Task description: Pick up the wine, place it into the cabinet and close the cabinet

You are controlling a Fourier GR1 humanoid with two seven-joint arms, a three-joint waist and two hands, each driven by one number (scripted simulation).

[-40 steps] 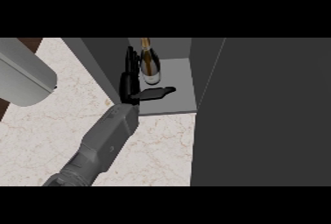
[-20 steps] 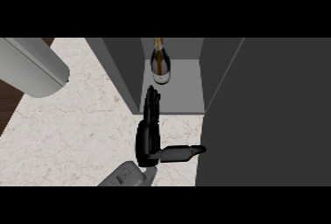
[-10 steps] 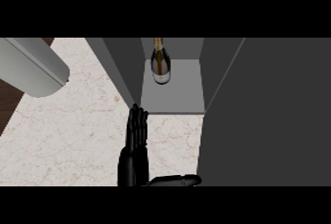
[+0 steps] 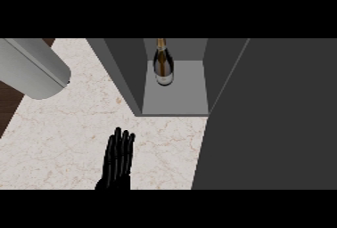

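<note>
- Near edge of the desk [image 4: 59,138]: I see the left hand [image 4: 117,164] over the marble, its fingers [image 4: 121,141] straight and close together, holding nothing.
- Beyond it, the cabinet [image 4: 176,100] is open, with its dark door [image 4: 276,116] along the desk's right side.
- The wine [image 4: 162,67] is upright at the back of the cabinet floor, well apart from the hand.
- Far left corner: a grey rounded body [image 4: 33,71].

1. Pale marbled stone counter [image 4: 66,133]: beneath everything.
2. Grey box-shaped open cabinet [image 4: 128,75]: on the counter, rear centre.
3. Dark glass wine bottle [image 4: 162,67]: inside the cabinet, on its floor, toward the back.
4. Dark flat door panel [image 4: 276,124]: right of the cabinet opening, reaching the front.
5. Black left hand [image 4: 117,160]: over the counter, before the cabinet, apart from it.
6. Grey round-ended cylinder [image 4: 33,67]: far left, rear.
</note>
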